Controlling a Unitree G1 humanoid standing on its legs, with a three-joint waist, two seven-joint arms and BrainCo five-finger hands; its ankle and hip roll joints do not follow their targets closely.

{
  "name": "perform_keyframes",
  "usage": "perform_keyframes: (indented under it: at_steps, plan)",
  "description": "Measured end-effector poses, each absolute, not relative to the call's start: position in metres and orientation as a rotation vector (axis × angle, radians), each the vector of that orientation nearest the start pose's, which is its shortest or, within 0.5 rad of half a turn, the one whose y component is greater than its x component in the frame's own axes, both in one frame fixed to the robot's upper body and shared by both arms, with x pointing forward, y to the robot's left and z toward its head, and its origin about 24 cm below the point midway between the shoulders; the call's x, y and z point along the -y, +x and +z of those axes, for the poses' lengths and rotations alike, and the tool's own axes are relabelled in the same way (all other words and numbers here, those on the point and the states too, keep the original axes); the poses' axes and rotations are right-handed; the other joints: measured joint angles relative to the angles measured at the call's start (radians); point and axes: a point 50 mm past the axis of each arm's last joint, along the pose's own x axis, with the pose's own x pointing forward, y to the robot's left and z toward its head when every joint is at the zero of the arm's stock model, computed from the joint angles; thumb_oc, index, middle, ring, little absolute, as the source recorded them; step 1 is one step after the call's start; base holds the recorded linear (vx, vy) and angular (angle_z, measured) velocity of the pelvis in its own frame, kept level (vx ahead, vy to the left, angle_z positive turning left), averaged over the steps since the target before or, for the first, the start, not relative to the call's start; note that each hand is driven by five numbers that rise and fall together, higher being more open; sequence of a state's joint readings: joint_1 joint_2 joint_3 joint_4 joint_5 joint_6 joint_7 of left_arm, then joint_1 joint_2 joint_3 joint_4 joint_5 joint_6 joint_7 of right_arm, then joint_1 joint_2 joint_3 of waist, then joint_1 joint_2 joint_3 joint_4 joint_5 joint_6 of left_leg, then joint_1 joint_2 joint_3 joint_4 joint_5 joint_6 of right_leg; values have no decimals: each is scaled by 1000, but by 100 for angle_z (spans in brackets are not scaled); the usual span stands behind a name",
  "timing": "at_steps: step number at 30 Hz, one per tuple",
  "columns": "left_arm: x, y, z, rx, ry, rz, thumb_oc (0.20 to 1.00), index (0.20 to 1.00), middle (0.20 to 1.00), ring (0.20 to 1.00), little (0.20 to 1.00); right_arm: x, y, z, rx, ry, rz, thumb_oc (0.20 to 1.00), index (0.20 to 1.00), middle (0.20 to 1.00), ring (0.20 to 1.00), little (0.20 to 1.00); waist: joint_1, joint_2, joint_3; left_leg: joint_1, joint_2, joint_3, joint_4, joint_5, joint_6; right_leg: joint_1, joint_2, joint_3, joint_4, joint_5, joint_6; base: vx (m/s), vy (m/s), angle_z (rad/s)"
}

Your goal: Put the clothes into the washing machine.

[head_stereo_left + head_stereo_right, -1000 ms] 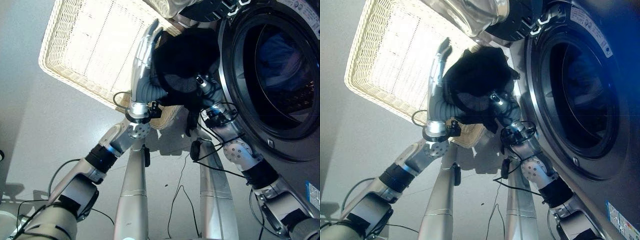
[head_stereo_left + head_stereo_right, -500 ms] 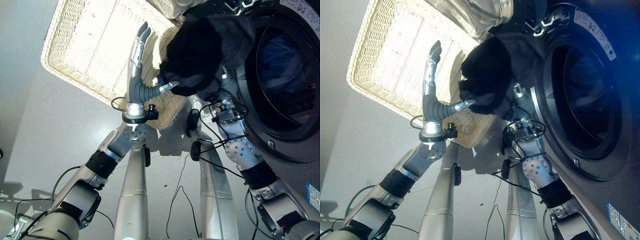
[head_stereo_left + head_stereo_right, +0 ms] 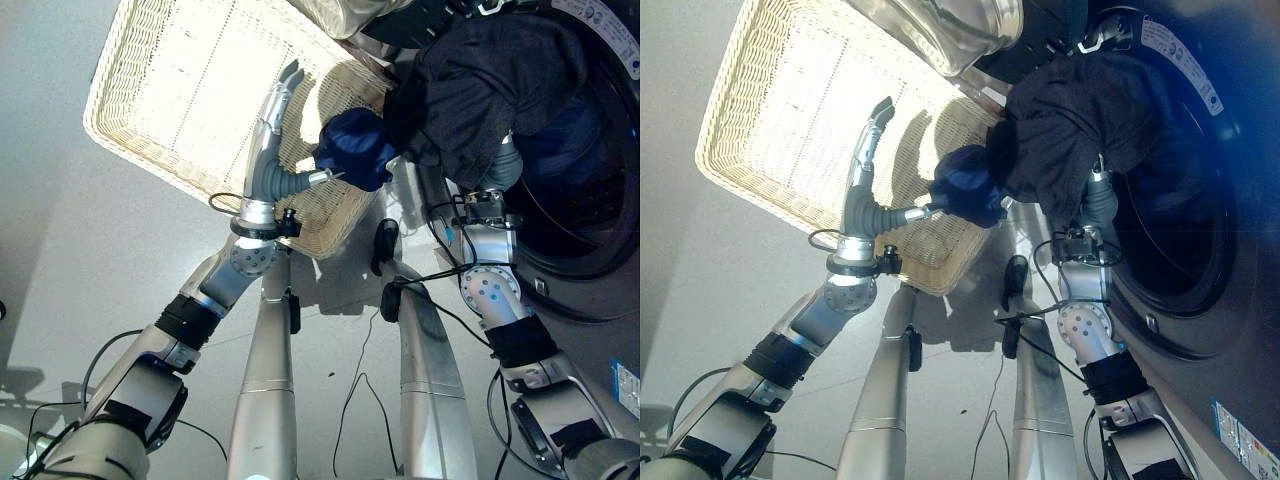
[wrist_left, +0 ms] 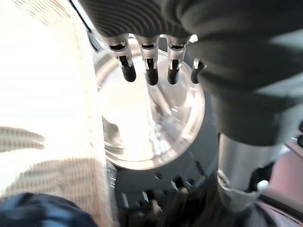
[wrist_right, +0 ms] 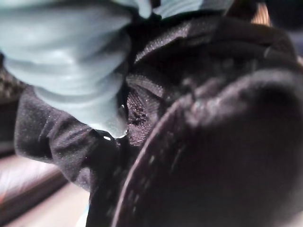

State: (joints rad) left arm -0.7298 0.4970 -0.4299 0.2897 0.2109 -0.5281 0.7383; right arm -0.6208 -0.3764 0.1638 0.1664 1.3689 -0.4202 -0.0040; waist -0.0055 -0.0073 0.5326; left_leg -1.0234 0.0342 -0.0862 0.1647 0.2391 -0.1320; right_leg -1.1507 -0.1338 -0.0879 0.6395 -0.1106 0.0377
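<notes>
Wicker basket [image 3: 170,90] at ten o'clock on the floor [image 3: 60,260]; left hand [image 3: 272,120] over it, fingers straight, thumb above a blue bundle [image 3: 355,148]. Dark garment [image 3: 495,80] at one o'clock drapes over the washing machine [image 3: 600,270] opening, covering the right hand [image 5: 80,66], which holds it.
</notes>
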Motion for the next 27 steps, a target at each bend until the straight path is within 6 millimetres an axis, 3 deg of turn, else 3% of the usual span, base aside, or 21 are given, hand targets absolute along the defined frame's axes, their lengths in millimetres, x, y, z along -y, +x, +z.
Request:
perform_keyframes:
  at_steps: [6,9,11,13,15,19,22,25,26,27]
  plan:
    - [-149,339,209,1016,330,354,1000,1000,1000,1000,1000,196,370,158,326,1042,5,200,200,200,200,200,5,0,0,0,2,1,-1,-1,-1,-2,2,0,-1,0,0,0,0,0]
    - [-160,353,214,965,323,434,1000,1000,1000,1000,1000,215,384,151,253,1100,-111,200,200,200,200,200,10,0,0,0,5,3,-1,-1,-2,-2,4,0,-7,3,-5,6,9,-3]
    - [-167,363,222,921,321,479,1000,1000,1000,1000,1000,237,391,150,218,1113,-237,200,200,200,200,200,18,0,0,0,8,5,-2,-1,-2,-2,7,1,-12,6,-8,12,7,-6]
    - [-174,371,231,891,328,510,1000,1000,1000,1000,1000,264,395,161,207,1103,-380,200,200,200,200,200,19,0,0,-2,12,5,-3,-1,-2,-2,10,1,-18,9,-11,13,-11,-5]
    - [-182,373,237,880,335,537,1000,1000,1000,1000,1000,279,396,182,233,1100,-438,200,200,200,200,200,19,0,0,-3,13,5,-3,0,0,-1,13,0,-23,12,-16,0,0,0]
    - [-201,375,233,833,422,571,1000,1000,1000,1000,1000,294,394,219,325,1122,-527,200,200,200,200,200,19,-2,1,-9,22,3,0,0,0,5,24,-1,-45,27,-19,-6,-8,-7]
    - [-218,374,227,799,494,593,1000,1000,1000,1000,1000,329,368,263,583,1111,-688,200,200,200,200,200,15,-6,4,-17,24,4,0,-1,1,5,27,-2,-64,37,-15,-17,48,-4]
    - [-237,371,222,752,543,610,1000,1000,1000,1000,1000,346,341,277,812,1135,-896,200,200,200,200,200,18,-11,6,-18,21,12,0,-1,8,7,27,10,-79,50,-7,-9,21,-4]
    - [-242,371,220,736,549,619,1000,1000,1000,1000,1000,349,337,275,823,1130,-940,244,244,244,244,244,18,-12,6,-18,21,20,1,-2,14,8,26,14,-81,52,-4,-1,9,-4]
    - [-248,370,217,718,551,626,1000,1000,1000,1000,1000,351,334,276,830,1137,-974,771,771,771,771,771,18,-12,7,-18,21,26,1,-1,18,9,25,19,-85,56,-1,0,0,0]
